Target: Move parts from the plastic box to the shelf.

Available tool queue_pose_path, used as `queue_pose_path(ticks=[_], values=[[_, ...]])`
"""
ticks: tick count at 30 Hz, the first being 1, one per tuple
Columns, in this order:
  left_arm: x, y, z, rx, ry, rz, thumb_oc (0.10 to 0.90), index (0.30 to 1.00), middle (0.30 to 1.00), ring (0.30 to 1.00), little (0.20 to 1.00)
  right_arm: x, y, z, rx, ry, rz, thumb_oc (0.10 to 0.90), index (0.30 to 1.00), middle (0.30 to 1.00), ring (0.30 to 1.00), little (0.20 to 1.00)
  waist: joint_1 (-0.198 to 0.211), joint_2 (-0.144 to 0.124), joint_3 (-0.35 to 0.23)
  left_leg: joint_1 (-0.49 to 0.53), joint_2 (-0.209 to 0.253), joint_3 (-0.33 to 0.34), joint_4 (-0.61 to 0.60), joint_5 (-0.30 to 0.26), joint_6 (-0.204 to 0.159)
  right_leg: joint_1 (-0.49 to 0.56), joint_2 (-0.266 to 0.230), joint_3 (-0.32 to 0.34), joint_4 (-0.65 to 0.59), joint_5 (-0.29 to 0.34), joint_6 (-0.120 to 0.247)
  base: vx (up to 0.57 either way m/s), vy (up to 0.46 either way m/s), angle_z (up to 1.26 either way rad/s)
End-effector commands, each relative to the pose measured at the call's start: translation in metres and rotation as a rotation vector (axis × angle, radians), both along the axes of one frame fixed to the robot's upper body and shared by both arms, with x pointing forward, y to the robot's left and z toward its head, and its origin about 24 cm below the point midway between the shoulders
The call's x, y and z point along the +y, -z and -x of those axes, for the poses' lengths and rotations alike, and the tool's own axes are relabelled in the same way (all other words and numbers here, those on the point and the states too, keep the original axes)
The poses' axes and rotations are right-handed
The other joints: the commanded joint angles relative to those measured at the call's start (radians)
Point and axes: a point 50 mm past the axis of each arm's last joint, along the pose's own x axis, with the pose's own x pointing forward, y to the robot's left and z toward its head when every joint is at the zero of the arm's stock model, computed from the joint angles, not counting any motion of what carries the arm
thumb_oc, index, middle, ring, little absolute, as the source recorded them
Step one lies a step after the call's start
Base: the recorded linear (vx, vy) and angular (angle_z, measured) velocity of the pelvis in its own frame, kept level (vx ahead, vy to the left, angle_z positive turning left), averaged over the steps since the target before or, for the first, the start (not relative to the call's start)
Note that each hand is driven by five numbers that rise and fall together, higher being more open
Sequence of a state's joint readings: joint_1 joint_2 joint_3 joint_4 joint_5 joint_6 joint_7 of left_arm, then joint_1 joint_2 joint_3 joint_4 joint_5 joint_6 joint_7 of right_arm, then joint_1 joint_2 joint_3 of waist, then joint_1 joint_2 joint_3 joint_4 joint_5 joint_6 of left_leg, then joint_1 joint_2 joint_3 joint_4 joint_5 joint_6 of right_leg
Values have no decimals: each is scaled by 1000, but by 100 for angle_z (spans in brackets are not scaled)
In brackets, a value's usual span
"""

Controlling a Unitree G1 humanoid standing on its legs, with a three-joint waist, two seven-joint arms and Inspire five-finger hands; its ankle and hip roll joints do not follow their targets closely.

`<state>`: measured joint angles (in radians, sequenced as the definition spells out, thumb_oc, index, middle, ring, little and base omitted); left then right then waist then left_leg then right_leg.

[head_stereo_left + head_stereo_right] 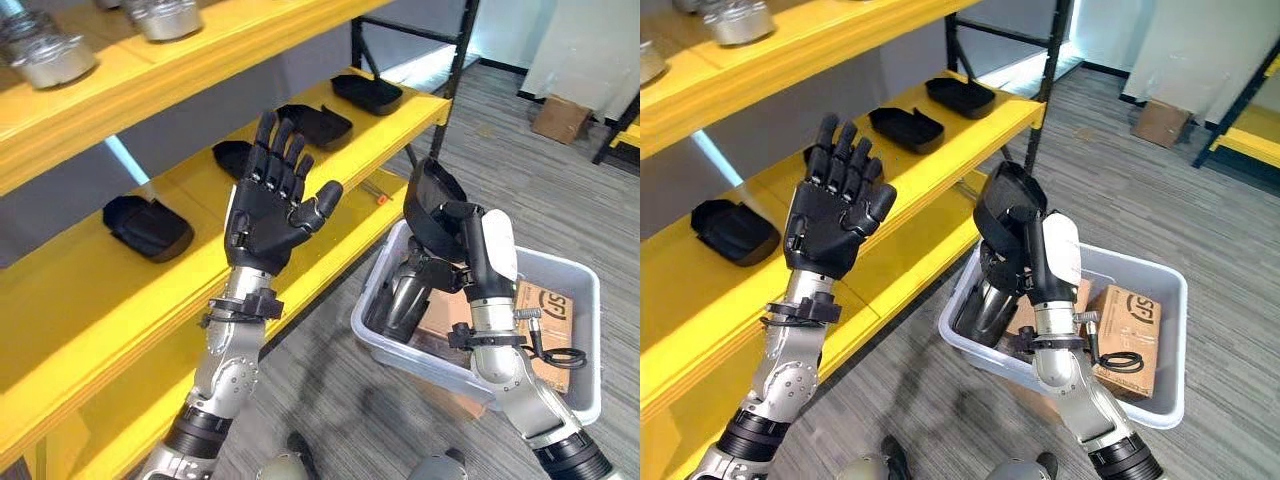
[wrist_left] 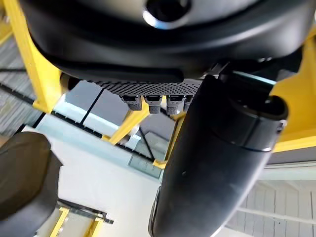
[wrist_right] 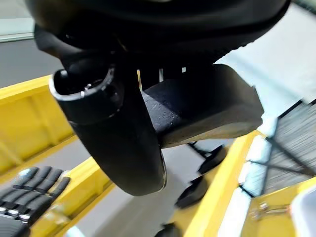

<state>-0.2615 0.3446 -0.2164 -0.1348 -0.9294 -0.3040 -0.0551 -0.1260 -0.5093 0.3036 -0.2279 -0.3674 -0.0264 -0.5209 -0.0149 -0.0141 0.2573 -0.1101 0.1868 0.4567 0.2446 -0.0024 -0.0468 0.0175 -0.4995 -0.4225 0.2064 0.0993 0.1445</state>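
Reading from left to right: black parts (image 1: 148, 228) are lying in a row along the yellow shelf (image 1: 90, 300), with grey metal pieces (image 1: 50, 55) sitting on the tier above. The left hand (image 1: 270, 215) is standing raised in front of the shelf, back facing the camera and fingers spread straight, holding nothing. To its right, the right hand (image 1: 1025, 245) is gripping a black part (image 1: 1002, 205), fingers and thumb curled round it; the part is hanging in the air above the far-left corner of the box (image 1: 1160, 400), clear of the contents. Inside the box, a dark cylinder (image 1: 990, 305) and a carton (image 1: 1130, 335) are resting. The shelf is lying to the left of and beyond the held part, so the coming move is probably a leftward, forward carry by the right arm. The part's long axis is running roughly upright, and will likely need tipping flat to match its neighbours. The open stretch of shelf just behind the left hand is looking like the nearest landing spot.
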Motion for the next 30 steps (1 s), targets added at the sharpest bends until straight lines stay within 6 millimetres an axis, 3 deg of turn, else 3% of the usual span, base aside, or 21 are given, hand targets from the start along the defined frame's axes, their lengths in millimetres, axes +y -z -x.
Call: queue_pose_path(ticks=[1,5,8,10,11,13,14,17,22,24,26,27,28,30], values=[[-18,-61,19,-314,85,-14,900,1000,1000,1000,1000,10,-75,16,-426,-74,18,400,300,300,300,300,12,10,-19,156,37,10,10,-158,6,-29,-42,7,3,47,63,-204,187,25],[-27,-63,19,-330,140,-57,900,1000,1000,1000,1000,9,-78,18,-458,-70,-7,400,300,300,300,300,16,7,1,107,21,0,42,-167,24,-30,-32,26,3,45,61,-211,137,23],[-27,-64,20,-329,160,-33,900,1000,1000,1000,1000,8,-76,23,-485,-106,-49,400,300,300,300,300,2,11,0,108,-19,-19,-4,-153,39,-36,16,79,6,36,60,-168,118,31],[-26,-63,19,-319,157,-34,900,1000,1000,1000,1000,8,-75,27,-495,-123,-63,400,300,300,300,300,-20,11,-4,112,-46,-27,-51,-127,60,-73,73,148,57,7,39,-116,108,44],[-25,-60,18,-317,157,-27,900,1000,1000,1000,1000,7,-73,31,-502,-134,-70,400,300,300,300,300,-36,20,-15,127,-63,-54,-103,-108,69,-91,200,198,121,-119,13,-47,141,40],[-23,-58,19,-325,149,-10,900,1000,1000,1000,1000,5,-73,35,-510,-147,-71,400,300,300,300,300,-38,20,-26,137,-80,-63,-144,-90,65,-76,332,179,139,-224,-22,-47,118,34],[-22,-58,20,-332,142,-13,900,1000,1000,1000,1000,7,-75,36,-518,-164,-67,400,300,300,300,300,-30,13,-31,134,-95,-65,-156,-80,58,-61,390,156,130,-247,-39,-45,51,48],[-19,-56,24,-325,107,-9,900,1000,1000,1000,1000,16,-78,35,-539,-224,-66,400,300,300,300,300,-6,-2,-40,124,-132,-69,-167,-67,60,-44,473,138,118,-239,-54,-40,4,32],[-15,-48,21,-275,97,-4,900,1000,1000,1000,1000,26,-80,31,-537,-269,-56,400,300,300,300,300,35,-2,-36,76,-136,-104,-97,-77,53,4,461,117,62,-286,-98,-32,-89,-13],[-23,-48,24,-333,222,-49,900,1000,1000,1000,1000,31,-80,28,-510,-287,-98,400,300,300,300,300,32,14,-28,75,-118,-98,-83,-73,44,0,442,117,47,-272,-97,-61,-61,14],[-28,-51,29,-371,277,-60,900,1000,1000,1000,1000,31,-82,27,-532,-283,-113,400,300,300,300,300,18,22,-29,69,-94,-46,-67,-85,24,17,426,103,16,-275,-92,-91,-18,28],[-28,-54,30,-353,243,-28,900,1000,1000,1000,1000,29,-84,29,-560,-278,-127,400,300,300,300,300,-9,25,-27,69,-60,48,-56,-78,21,28,406,76,-9,-267,-88,-164,26,44],[-28,-57,29,-339,223,-22,900,1000,1000,1000,1000,28,-83,30,-570,-273,-132,400,300,300,300,300,-26,29,-28,70,-43,85,-43,-79,16,33,397,70,-13,-268,-86,-142,30,57],[-25,-58,29,-341,205,-28,900,1000,1000,1000,1000,27,-81,33,-582,-271,-132,400,300,300,300,300,-36,32,-28,60,-15,98,-8,-83,12,27,388,71,-3,-273,-96,-116,47,67]])
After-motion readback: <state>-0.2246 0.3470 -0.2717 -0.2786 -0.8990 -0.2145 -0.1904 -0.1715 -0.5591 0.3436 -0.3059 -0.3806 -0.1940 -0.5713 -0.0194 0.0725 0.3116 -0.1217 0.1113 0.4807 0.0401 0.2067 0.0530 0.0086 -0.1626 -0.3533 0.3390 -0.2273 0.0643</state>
